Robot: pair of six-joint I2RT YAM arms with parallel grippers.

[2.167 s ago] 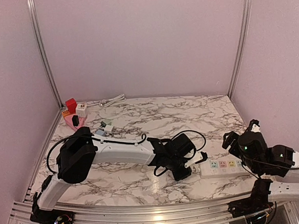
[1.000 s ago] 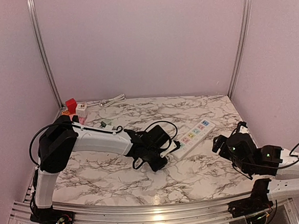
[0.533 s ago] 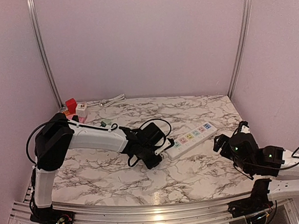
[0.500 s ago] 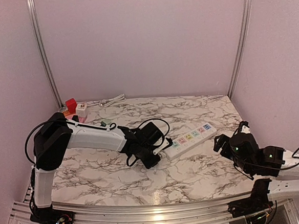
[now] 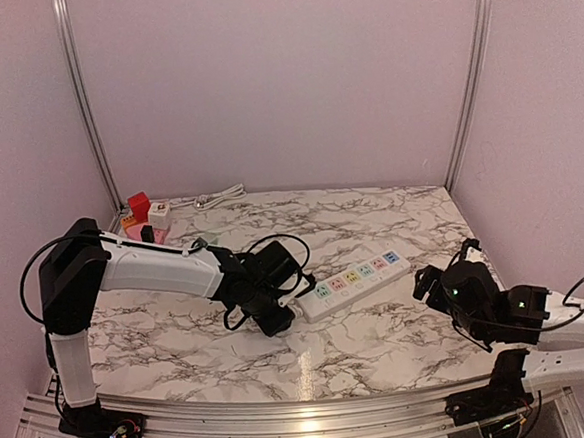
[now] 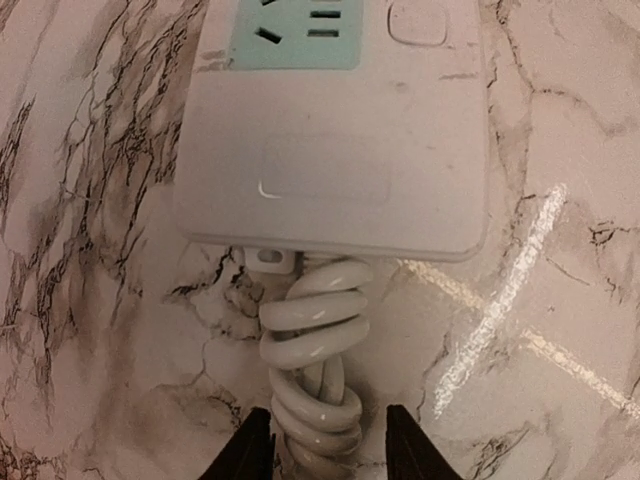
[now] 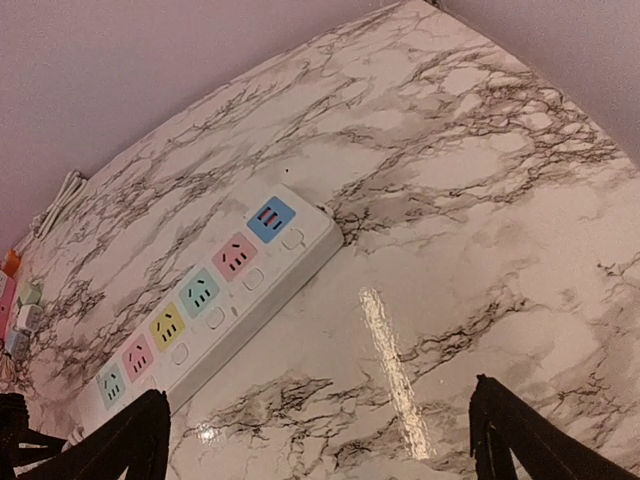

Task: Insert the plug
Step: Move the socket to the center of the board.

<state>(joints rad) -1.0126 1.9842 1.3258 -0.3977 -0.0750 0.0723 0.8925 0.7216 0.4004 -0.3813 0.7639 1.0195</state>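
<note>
We see no plug seated yet: the plugs (image 5: 144, 217) sit clustered in the far-left corner of the counter (image 5: 372, 213), well apart from the power strip (image 5: 354, 275) mid-counter. The left gripper (image 6: 322, 440) has its jaws slightly spread astride the strip's coiled cord (image 6: 310, 350). The right gripper (image 7: 315, 410) gapes wide, empty. Fetching and inserting are, we reckon, all ahead.

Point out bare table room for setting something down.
Bare table behind the power strip up to the back wall, and in front of it to the near edge. Crowded: the back-left corner, with small adapters.
</note>
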